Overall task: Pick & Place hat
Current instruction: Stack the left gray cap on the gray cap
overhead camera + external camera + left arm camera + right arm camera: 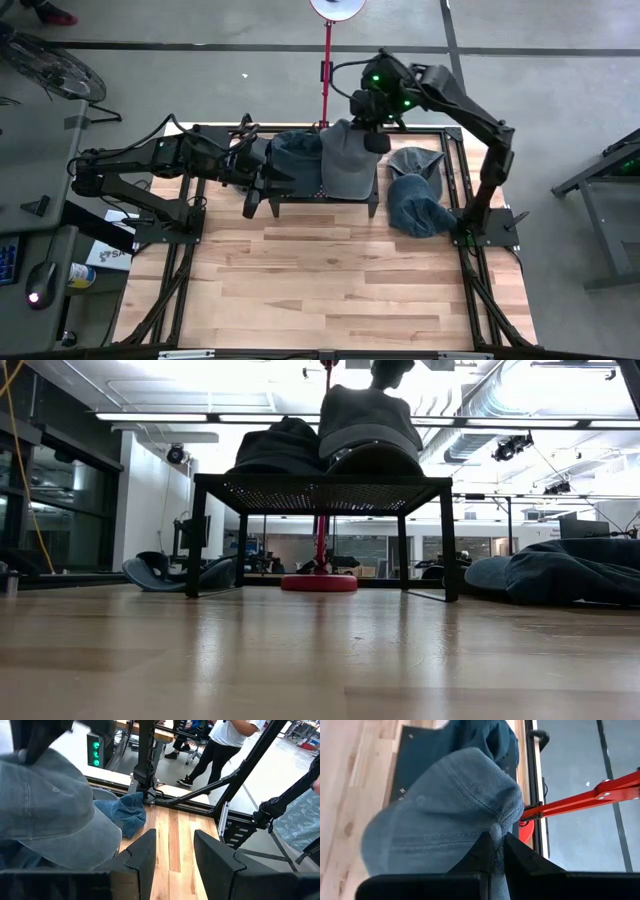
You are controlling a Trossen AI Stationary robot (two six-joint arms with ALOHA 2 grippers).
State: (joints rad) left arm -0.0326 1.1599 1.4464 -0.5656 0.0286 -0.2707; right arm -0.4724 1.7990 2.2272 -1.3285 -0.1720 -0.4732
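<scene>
right gripper (498,851): pinched shut on back edge of grey hat (349,160); hangs over far edge of black rack (372,197)
grey hat: draped over rack top, brim toward near side, touching darker hat (296,155) on its left; long axis running far-to-near, straight out from the pinching fingers
left gripper (172,855): jaws apart, nothing between them; beside rack's left end, nearer the darker hat
spare hats (418,202): heap on table (330,290) right of rack, well apart from both grippers
key relation: hat already under right gripper; probably just release and lift clear
view gaps: low view alone shows both hats seated flat on mesh top; right wrist view alone shows the pinch on fabric; left wrist view alone shows a person (225,745) standing beyond the table
</scene>
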